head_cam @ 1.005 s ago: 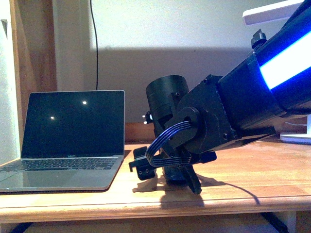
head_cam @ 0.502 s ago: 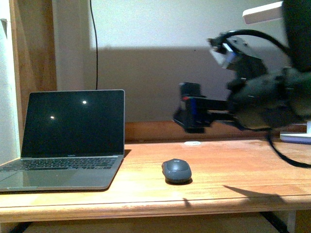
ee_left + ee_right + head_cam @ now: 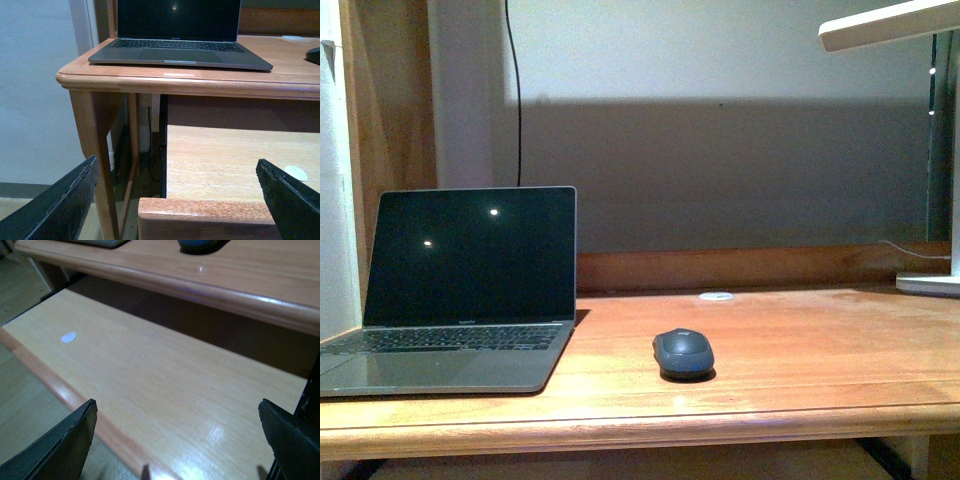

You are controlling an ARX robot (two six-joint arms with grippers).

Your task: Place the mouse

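The laptop stands open with a dark screen at the left of the front view, on the wooden counter. Just right of it, low in the centre of the frame, lies the mouse — flat on the counter, apart from the laptop's edge and well short of the front lip. A small white disc sits behind it near the back rail, and a lamp reaches in at the upper right. Neither arm shows here.

The left wrist view looks at the counter's corner from above its level. The left gripper is spread wide and holds nothing, its fingers at the lower corners of the frame, with a pull-out shelf under the counter ahead of it. The right gripper is likewise spread and empty above the same shelf, with the mouse just visible at the top edge of that frame.

By the look of it, the mouse is placed and only parking the arms is left. To do that well, both arms should stay low and clear of the counter's front edge — any lift ought to go backward first, away from the lip, so that no finger clips the wood and jolts the mouse. Nothing needs regripping, since the mouse lies level and stable.
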